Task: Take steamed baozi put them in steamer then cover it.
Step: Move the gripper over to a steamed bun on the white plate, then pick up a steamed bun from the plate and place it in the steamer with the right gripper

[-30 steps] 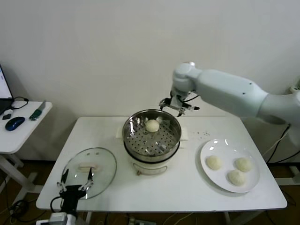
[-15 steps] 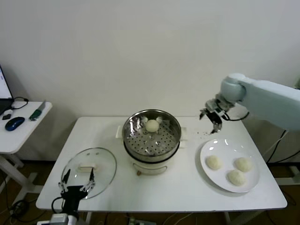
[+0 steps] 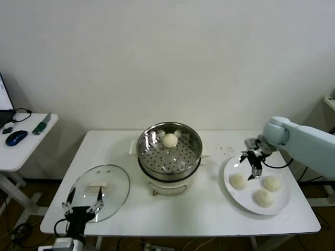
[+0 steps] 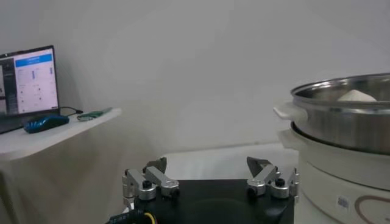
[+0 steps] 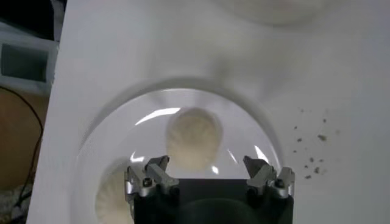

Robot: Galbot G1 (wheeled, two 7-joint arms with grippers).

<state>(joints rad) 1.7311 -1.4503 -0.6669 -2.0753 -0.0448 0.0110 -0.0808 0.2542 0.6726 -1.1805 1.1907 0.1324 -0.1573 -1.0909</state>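
One cream-white baozi (image 3: 170, 140) lies at the back of the shiny steel steamer (image 3: 157, 162), which sits on a white pot base mid-table. Three more baozi (image 3: 238, 181) (image 3: 271, 183) (image 3: 264, 197) rest on a white plate (image 3: 246, 203) at the right. My right gripper (image 3: 250, 166) hovers open just above the plate's back-left edge, over the nearest baozi (image 5: 194, 137), with nothing between its fingers (image 5: 157, 164). The glass cover (image 3: 118, 180) with its cream handle (image 3: 99, 185) lies flat at the table's front left. Beside it my left gripper (image 3: 82, 201) waits, open and empty (image 4: 207, 165).
A low side table (image 3: 31, 137) at the far left carries a blue mouse (image 3: 17, 137) and a green-handled tool (image 3: 42, 125). In the left wrist view the steamer (image 4: 344, 122) stands close by. Crumbs (image 3: 226, 149) speckle the table behind the plate.
My right arm has swung from behind the steamer to the right and down, ending over the plate. The left arm has stayed where it was.
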